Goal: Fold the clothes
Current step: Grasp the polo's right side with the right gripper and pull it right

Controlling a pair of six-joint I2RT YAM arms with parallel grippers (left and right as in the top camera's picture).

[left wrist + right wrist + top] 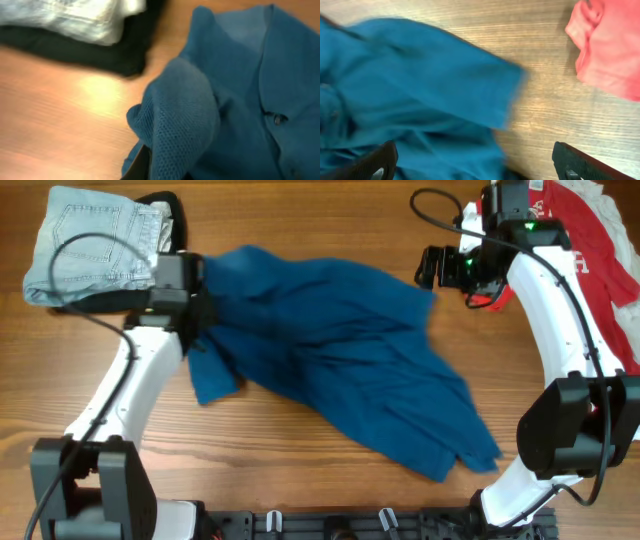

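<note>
Early days: the big crumpled dark blue collared shirt (340,350) sprawls mid-counter (330,220). Left pincer (198,308) is clenched on its left edge, right pincer (475,165) hangs released near the far-right sleeve. Next up, I reckon: spread it flat.

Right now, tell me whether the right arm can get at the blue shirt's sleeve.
Probably yes. The right gripper is open and hovers right at the sleeve of the blue shirt, with bare table and the red shirt beside it. The red shirt lies off to the side, not in the way.
</note>
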